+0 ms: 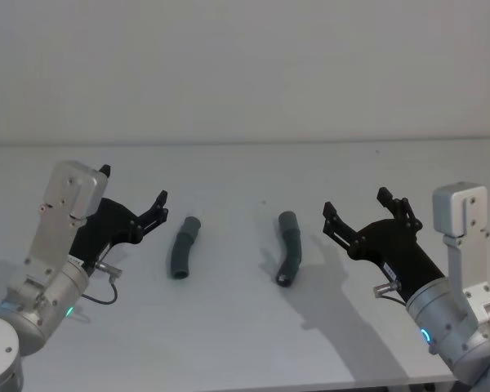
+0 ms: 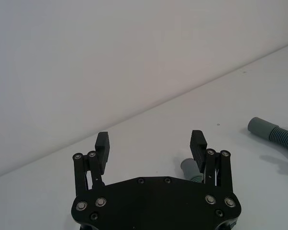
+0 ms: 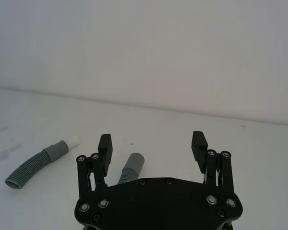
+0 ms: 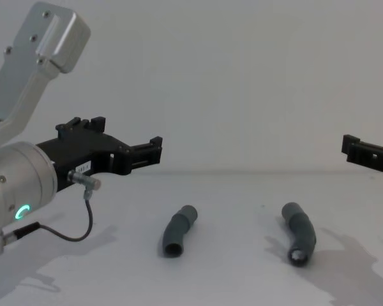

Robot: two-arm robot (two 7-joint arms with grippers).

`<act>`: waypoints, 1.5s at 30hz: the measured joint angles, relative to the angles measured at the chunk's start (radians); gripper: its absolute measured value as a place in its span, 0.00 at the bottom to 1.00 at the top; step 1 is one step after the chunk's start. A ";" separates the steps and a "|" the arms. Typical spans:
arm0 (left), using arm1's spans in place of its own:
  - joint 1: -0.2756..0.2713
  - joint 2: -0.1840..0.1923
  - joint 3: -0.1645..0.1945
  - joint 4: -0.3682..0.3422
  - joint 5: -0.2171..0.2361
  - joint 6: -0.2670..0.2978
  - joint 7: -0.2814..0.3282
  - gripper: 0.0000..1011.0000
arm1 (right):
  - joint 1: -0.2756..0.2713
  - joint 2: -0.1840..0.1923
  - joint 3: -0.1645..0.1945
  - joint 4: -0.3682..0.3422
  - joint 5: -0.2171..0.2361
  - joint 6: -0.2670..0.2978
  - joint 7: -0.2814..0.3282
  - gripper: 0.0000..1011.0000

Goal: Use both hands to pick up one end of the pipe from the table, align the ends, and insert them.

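Here, left gripper (image 1: 134, 185) and right gripper (image 1: 356, 202) flank pipes (image 1: 183, 247).

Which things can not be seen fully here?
Left wrist view: the black left gripper hides most of the left dark grey ribbed hose piece; the picture edge cuts off the right dark grey ribbed hose piece.
Right wrist view: the black right gripper hides part of that right piece.

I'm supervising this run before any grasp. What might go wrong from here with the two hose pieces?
1. The left hose piece and right hose piece lie loose on the table. Round and bent, either may roll as the open left tool or right tool closes.
2. The white plug tip points toward the table's far side, not at the other piece. Without reorienting, the ends would likely meet misaligned and jam.
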 joint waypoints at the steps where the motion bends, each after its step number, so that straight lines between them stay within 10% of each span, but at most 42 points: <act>1: 0.000 0.000 0.000 0.000 0.000 0.000 0.000 0.99 | 0.000 0.000 0.000 0.000 0.000 0.000 0.000 0.99; 31: 0.000 -0.002 0.000 0.000 0.000 0.004 0.000 0.99 | 0.000 0.000 0.000 0.000 0.000 0.000 0.000 0.99; 45: -0.020 -0.035 -0.005 -0.011 -0.025 0.158 0.006 0.99 | 0.000 0.000 0.000 0.000 0.000 0.000 0.000 0.99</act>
